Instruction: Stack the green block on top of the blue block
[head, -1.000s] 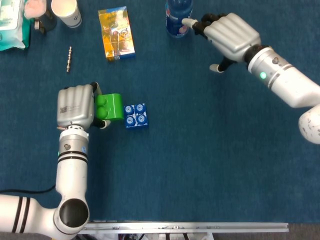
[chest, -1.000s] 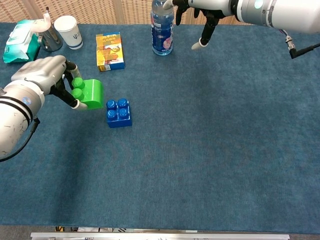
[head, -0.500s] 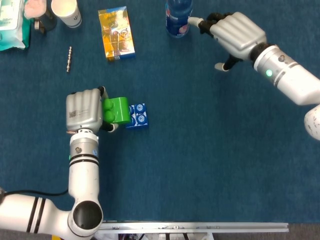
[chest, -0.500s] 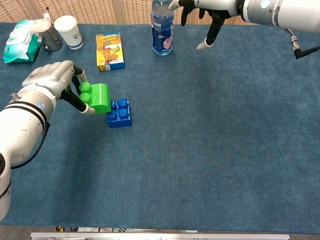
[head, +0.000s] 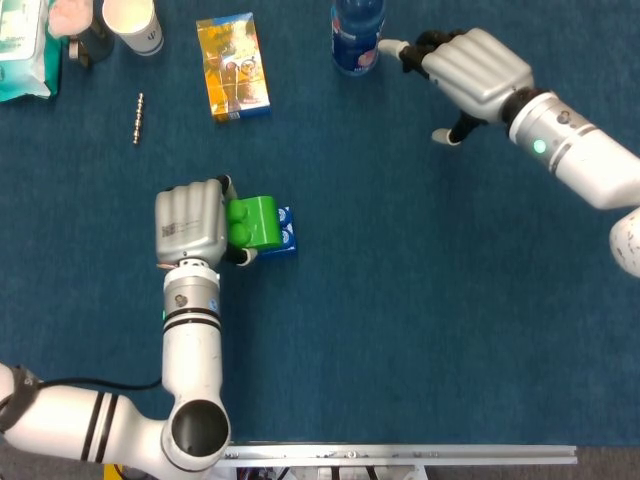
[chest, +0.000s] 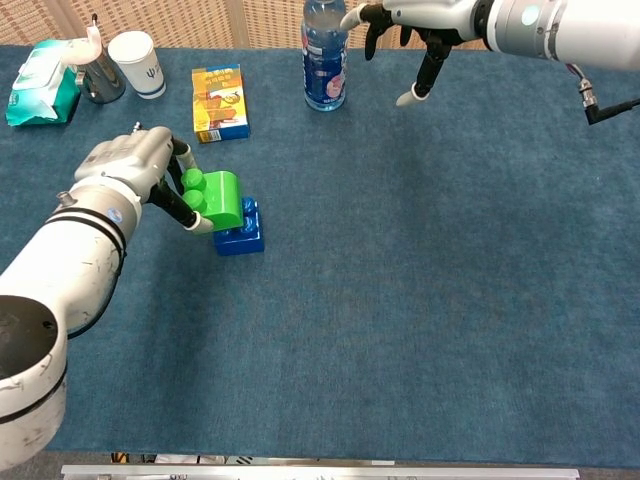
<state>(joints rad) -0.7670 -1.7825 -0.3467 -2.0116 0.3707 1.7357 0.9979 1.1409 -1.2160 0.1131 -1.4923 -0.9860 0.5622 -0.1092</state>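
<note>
Holding the green block in your left hand, you have it upright over the blue block on the surface; keep it level before seating. Your right hand idles with fingers spread near the bottle, out of the way.

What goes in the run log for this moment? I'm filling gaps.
phase: placing | left hand: holds green block upright over blue block | right hand: open near bottle | stack: not seated
</note>
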